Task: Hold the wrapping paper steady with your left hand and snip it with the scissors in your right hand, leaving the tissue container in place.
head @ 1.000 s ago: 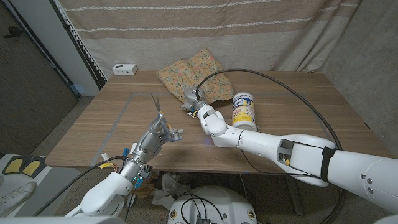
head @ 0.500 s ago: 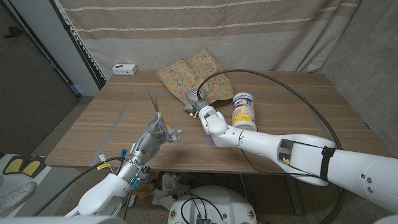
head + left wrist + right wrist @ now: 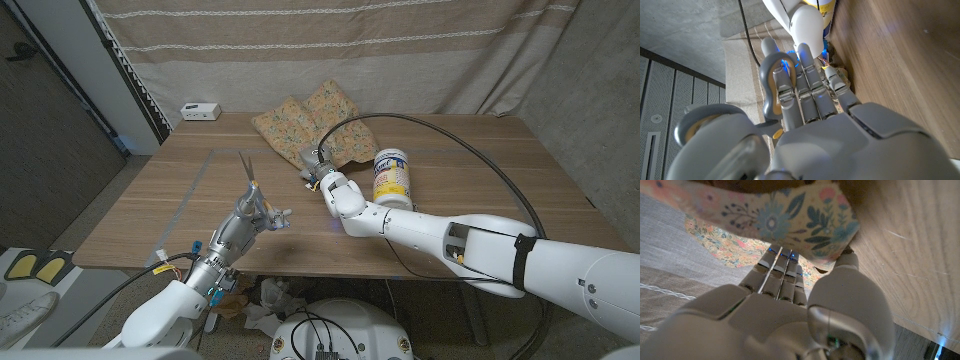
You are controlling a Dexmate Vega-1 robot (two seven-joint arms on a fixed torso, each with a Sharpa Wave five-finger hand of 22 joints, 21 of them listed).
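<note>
Barely any change since the earlier frames: left robot hand (image 3: 252,213) still sits near the front edge of the wooden bench (image 3: 470,180), right arm unmoved. Left robot hand grasps grey-handled metal scissors (image 3: 250,172), blades pointing toward the far edge; handle loops around its fingers (image 3: 812,87) in the left wrist view. Right robot hand (image 3: 318,170) at bench centre is closing on the near edge of the floral-print wrapping paper (image 3: 310,115), which spreads to the far edge. White-and-yellow cylindrical tissue container (image 3: 391,178) stands upright just beside the right wrist.
</note>
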